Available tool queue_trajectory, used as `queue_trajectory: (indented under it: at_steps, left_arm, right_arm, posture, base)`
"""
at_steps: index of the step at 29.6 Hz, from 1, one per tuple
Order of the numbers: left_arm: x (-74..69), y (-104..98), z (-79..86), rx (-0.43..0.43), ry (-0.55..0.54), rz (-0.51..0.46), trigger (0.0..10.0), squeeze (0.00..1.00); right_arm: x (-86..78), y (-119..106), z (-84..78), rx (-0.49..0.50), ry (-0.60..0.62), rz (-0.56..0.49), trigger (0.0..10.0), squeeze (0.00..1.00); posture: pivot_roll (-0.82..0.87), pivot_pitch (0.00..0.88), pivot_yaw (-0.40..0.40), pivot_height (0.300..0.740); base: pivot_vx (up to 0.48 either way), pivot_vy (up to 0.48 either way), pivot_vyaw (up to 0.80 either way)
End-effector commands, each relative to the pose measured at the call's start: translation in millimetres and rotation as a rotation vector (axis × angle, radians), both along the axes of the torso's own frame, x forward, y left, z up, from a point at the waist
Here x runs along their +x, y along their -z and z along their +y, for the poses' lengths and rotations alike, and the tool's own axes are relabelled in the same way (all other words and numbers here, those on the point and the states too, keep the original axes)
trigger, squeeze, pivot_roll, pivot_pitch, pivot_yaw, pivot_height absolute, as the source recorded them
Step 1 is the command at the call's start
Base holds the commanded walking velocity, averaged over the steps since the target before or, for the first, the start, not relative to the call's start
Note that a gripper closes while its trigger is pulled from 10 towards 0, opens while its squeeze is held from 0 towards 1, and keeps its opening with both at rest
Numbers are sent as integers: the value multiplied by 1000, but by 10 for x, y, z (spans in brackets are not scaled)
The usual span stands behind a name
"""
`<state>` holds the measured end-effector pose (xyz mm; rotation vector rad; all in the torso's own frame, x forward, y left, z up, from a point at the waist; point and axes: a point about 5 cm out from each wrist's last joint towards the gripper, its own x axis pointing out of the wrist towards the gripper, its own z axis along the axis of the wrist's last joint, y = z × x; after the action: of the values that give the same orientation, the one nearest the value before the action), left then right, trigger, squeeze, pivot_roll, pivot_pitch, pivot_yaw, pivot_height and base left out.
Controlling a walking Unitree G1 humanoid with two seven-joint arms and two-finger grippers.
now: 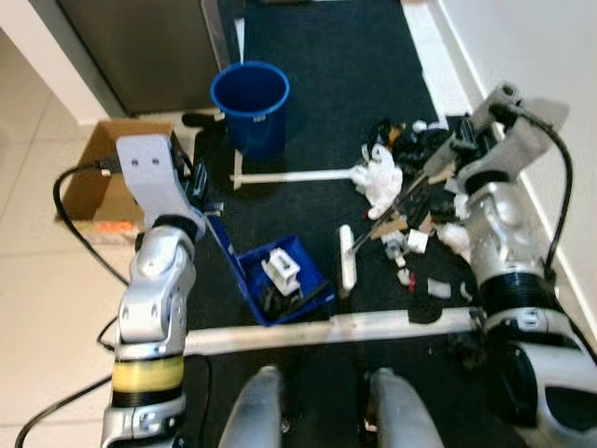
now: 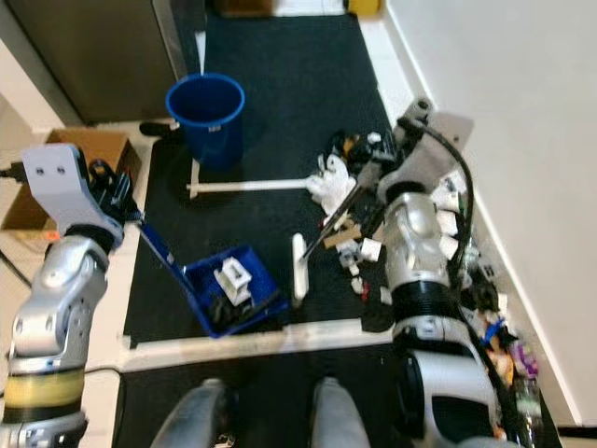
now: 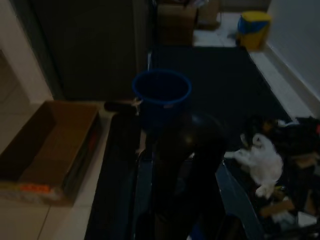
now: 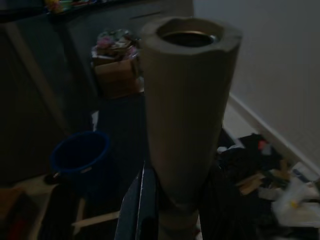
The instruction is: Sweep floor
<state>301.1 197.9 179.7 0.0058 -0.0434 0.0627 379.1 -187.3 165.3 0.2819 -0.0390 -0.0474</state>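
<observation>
My left gripper (image 1: pixel 200 189) is shut on the long handle of a blue dustpan (image 1: pixel 283 280). The pan rests on the black mat and holds a white piece and some dark scraps. My right gripper (image 1: pixel 455 154) is shut on the broom handle (image 4: pixel 187 100), which slants down to a white brush head (image 1: pixel 347 259) just right of the pan. A pile of trash (image 1: pixel 410 187), with white paper, black bits and cardboard scraps, lies on the mat to the right of the brush, by the wall. In the left wrist view the dustpan handle (image 3: pixel 186 165) shows as a dark shaft.
A blue bucket (image 1: pixel 249 103) stands on the mat ahead, with a cardboard box (image 1: pixel 103 177) to its left on the tiles. White strips lie across the mat, one beyond the dustpan (image 1: pixel 298 175) and one near my feet (image 1: pixel 326 329). The white wall (image 2: pixel 522 112) runs along the right.
</observation>
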Motion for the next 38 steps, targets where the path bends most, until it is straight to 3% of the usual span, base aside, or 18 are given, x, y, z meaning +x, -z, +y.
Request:
queue_trajectory:
  at_steps: [1,38]
  left_arm:
    - [-11,-69,-5,3,6,-38,10000,0]
    - [5,-52,18,24,-14,-27,10000,0]
  right_arm:
    - [-4,-38,-24,3,9,-25,10000,0]
    - [-4,-41,-17,2,6,-28,10000,0]
  posture:
    - [32,160,-11,740]
    - [29,155,-13,740]
  base:
    - [0,300,0]
    - [0,-78,0]
